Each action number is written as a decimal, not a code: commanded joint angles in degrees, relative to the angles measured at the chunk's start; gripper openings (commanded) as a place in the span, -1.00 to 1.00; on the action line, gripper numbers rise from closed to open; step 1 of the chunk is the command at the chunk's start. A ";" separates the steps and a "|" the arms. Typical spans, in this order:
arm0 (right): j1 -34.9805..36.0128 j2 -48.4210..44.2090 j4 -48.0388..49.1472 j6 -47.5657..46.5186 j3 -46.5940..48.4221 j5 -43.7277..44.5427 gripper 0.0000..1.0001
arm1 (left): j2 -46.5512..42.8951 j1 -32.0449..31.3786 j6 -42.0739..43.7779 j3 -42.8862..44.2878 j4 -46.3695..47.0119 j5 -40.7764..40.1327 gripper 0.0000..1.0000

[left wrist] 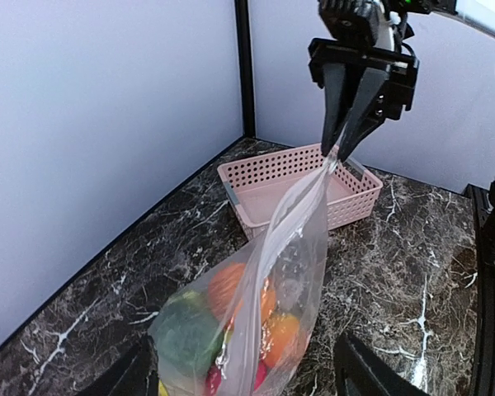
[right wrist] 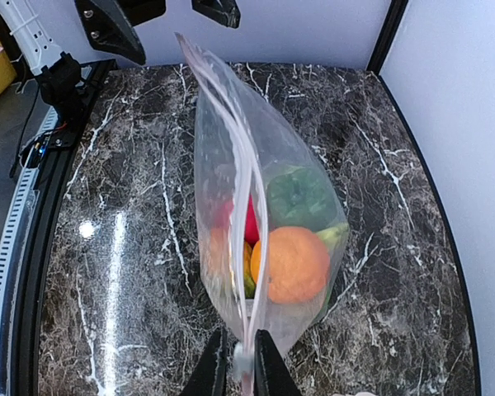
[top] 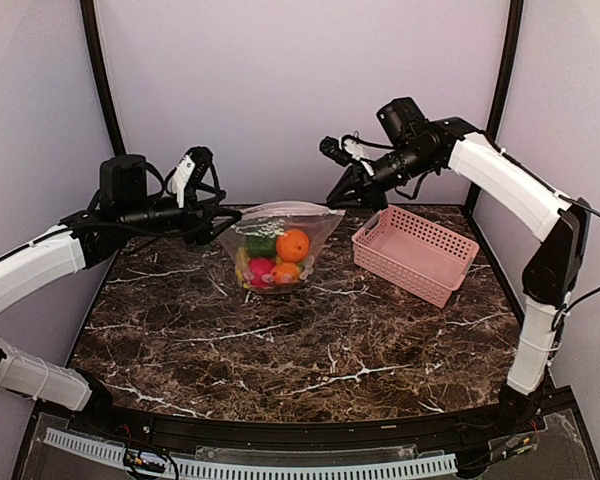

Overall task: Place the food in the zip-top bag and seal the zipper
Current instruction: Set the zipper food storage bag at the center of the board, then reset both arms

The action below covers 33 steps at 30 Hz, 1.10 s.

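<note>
The zip-top bag (top: 280, 240) stands on the marble table with the food inside: an orange (top: 293, 245), a red-pink fruit (top: 261, 270) and a green pepper (right wrist: 301, 198). My right gripper (right wrist: 243, 367) is shut on the end of the zipper (right wrist: 231, 157) and holds that corner up. Near this end the zipper's two strips stand slightly apart, and the fruit shows between them. My left gripper (left wrist: 243, 379) is open, with its fingers (left wrist: 371, 375) wide on either side of the bag's other end and touching nothing. In the top view the left gripper (top: 212, 222) sits just left of the bag.
A pink slotted basket (top: 415, 252) stands at the back right, just to the right of the right gripper's fingers. Black corner posts and pale walls close off the back and sides of the table.
</note>
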 commanded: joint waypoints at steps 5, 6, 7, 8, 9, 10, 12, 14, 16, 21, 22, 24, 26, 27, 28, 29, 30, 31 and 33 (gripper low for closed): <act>4.66 -0.03 -5.31 -0.55 4.94 2.22 -0.76 | 2.44 -8.36 3.57 14.82 -13.81 0.03 0.46; 4.86 -0.10 -5.43 -0.71 5.09 2.62 -0.76 | 3.29 -8.80 3.47 15.87 -13.64 0.10 0.46; 4.92 -0.18 -5.42 -0.90 5.14 2.99 -0.76 | 4.92 -9.39 3.67 16.28 -13.31 0.25 0.46; 4.93 -0.29 -5.25 -0.94 5.03 3.44 -0.76 | 5.89 -9.62 4.14 16.98 -13.26 0.31 0.46; 4.93 -0.42 -5.04 -0.71 4.67 4.17 -0.76 | 7.52 -9.84 4.24 17.23 -13.43 0.44 0.45; 4.89 -0.55 -4.58 -0.27 4.09 5.21 -0.77 | 8.29 -9.98 4.32 17.63 -13.67 1.35 0.43; 4.17 -1.51 -4.52 0.39 1.96 5.85 -0.76 | 9.65 -10.49 3.63 17.41 -15.00 3.44 0.38; 1.99 -3.91 -4.80 0.55 -2.45 4.00 -0.68 | 9.19 -11.30 2.93 15.12 -15.53 4.25 0.36; -0.06 -7.33 -4.24 0.08 -9.47 2.12 -0.55 | 7.46 -12.58 3.27 11.81 -16.35 3.82 0.35; -4.14 -15.15 1.14 2.79 -23.24 0.10 -0.32 | 4.38 -15.61 4.23 5.86 -18.14 -0.18 0.33; -5.17 -16.32 2.51 4.26 -25.37 -0.19 -0.30 | 3.54 -15.91 4.36 5.25 -17.89 -0.81 0.32; -7.49 -18.64 5.94 6.96 -28.90 0.64 -0.23 | 1.55 -15.96 5.01 1.76 -16.35 -4.05 0.31; -10.53 -21.34 10.45 10.14 -31.88 3.67 -0.04 | -1.36 -15.98 5.39 -1.98 -12.86 -10.10 0.34; -12.37 -23.02 13.01 11.94 -33.23 5.58 0.07 | -2.39 -15.99 4.94 -3.02 -11.58 -14.91 0.39; -14.73 -25.15 16.12 13.46 -34.17 6.87 0.32 | -4.57 -15.96 4.42 -4.87 -9.17 -17.36 0.43; -17.42 -26.92 19.11 15.96 -34.90 8.75 0.80 | -5.58 -15.94 2.94 -5.56 -8.11 -22.46 0.58; -20.31 -28.36 22.47 19.78 -35.67 10.65 0.95 | -7.23 -15.85 2.28 -6.50 -6.37 -24.30 0.63; -23.02 -29.27 24.58 23.53 -35.82 13.27 0.97 | -7.96 -15.88 1.61 -6.77 -5.83 -28.46 0.69; -26.28 -30.25 26.62 26.92 -35.27 16.55 0.97 | -9.70 -15.91 1.25 -7.26 -5.18 -30.66 0.75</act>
